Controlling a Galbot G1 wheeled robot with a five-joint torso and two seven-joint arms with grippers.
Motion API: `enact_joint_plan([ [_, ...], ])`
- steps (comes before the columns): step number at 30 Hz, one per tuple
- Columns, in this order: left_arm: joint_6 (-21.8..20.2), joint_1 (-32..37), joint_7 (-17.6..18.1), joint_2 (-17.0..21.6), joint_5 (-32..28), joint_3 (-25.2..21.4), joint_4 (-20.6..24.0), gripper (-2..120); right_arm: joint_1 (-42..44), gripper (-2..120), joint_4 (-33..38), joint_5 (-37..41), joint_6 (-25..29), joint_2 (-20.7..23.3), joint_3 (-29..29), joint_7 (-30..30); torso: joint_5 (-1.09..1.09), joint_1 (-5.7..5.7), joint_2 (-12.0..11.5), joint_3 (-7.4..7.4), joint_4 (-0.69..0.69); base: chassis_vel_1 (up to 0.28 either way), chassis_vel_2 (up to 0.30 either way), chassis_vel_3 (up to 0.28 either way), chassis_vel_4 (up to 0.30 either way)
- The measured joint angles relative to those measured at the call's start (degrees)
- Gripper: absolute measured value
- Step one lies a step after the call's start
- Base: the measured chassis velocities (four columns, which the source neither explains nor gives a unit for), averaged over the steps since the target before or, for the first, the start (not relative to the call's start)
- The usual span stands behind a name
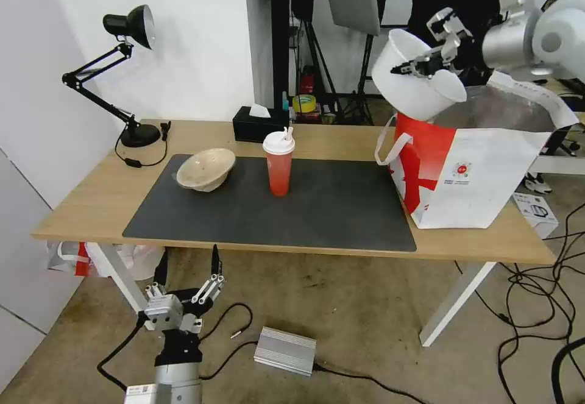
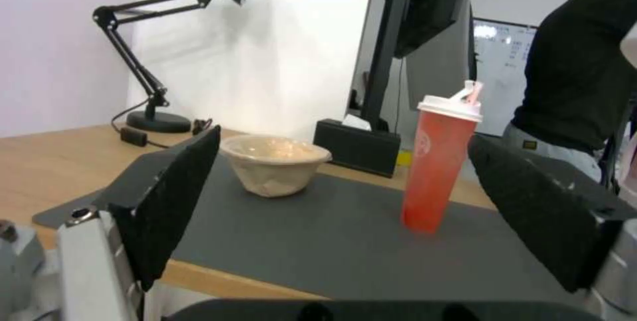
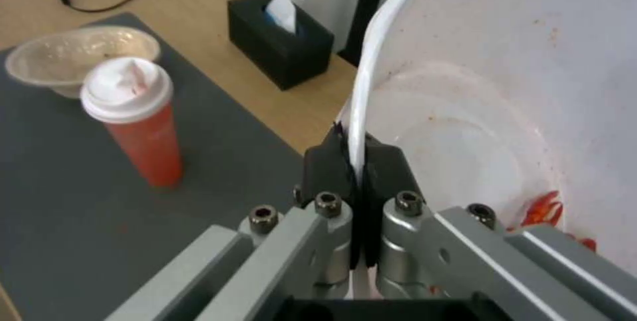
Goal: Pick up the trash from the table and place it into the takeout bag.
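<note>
- Your right end effector [image 1: 407, 66] is pinched on the rim of the white bowl [image 1: 414, 81], tilted above the takeout bag [image 1: 481, 178]; red scraps cling inside.
- The thin wall will likely flex, so keep the rim grip.
- The bag's mouth looks open, with handles draped at its edges.
- Your left end effector [image 1: 187, 270] hangs spread below the bench [image 1: 85, 203] front.
- The red cup [image 1: 279, 163] and pulp bowl [image 1: 206, 169] stand on the mat [image 1: 341, 209].
</note>
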State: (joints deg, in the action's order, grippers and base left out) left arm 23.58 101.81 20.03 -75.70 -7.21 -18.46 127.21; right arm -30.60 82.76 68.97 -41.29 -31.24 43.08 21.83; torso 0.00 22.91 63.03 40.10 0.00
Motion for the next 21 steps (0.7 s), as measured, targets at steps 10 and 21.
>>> enact_joint_plan([
  [10,0.03,0.06,0.07,0.47,-0.24,-0.38,0.00,100,2.73,0,-1.26,-1.40,0.04,1.77,-2.20,0.66,-0.01,0.00,0.00,0.00,0.01,0.000,0.000,0.000,0.000],
  [21,0.04,0.39,0.09,0.21,-0.19,-0.29,0.10,100,5.99,0,-0.95,-2.52,0.05,3.62,-4.50,1.31,-0.01,0.00,0.00,0.00,0.00,0.000,0.000,0.000,0.000],
])
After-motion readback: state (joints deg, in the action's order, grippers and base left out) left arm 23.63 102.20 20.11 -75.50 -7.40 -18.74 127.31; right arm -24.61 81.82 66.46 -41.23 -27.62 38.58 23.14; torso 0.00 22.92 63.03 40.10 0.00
